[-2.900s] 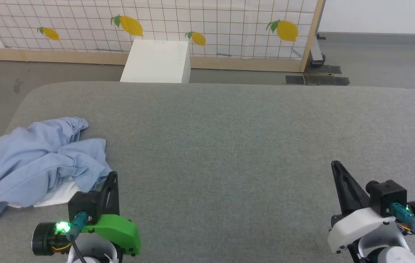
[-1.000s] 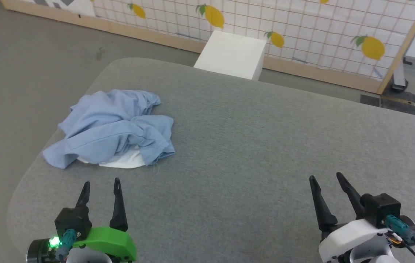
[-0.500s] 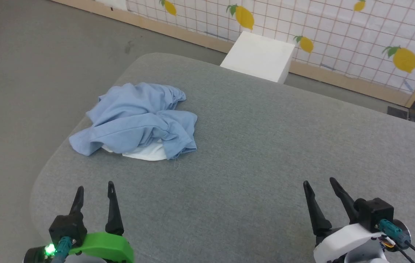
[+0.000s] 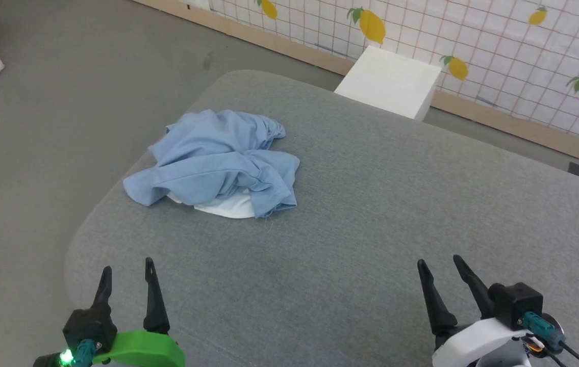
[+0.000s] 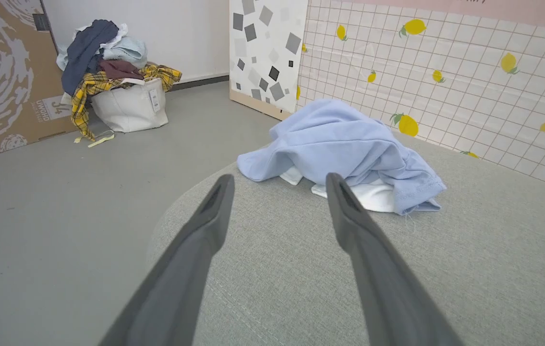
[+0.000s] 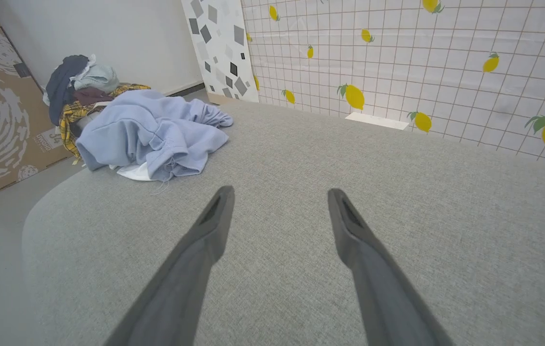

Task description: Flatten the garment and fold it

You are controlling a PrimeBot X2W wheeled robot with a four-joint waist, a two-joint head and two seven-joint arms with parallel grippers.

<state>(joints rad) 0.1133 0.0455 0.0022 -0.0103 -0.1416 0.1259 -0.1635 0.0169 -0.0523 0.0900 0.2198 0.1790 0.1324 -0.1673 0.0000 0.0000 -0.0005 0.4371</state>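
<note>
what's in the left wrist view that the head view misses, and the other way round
The left wrist view adds a cardboard sheet with a swirl print, standing on the floor at the far left.

The head view adds the right gripper, open over bare table, and a white box beyond the table's far edge.

Both share the crumpled blue shirt with white fabric at its near edge, the grey table, the lemon-print wall, and the open left gripper, short of the shirt.

One shirt [image 4: 218, 158], one table [image 4: 371, 219], one white box [image 4: 388, 81], one clothes bag [image 5: 128, 108] far left, two grippers: left gripper [image 4: 128, 264], right gripper [image 4: 438, 259].
</note>
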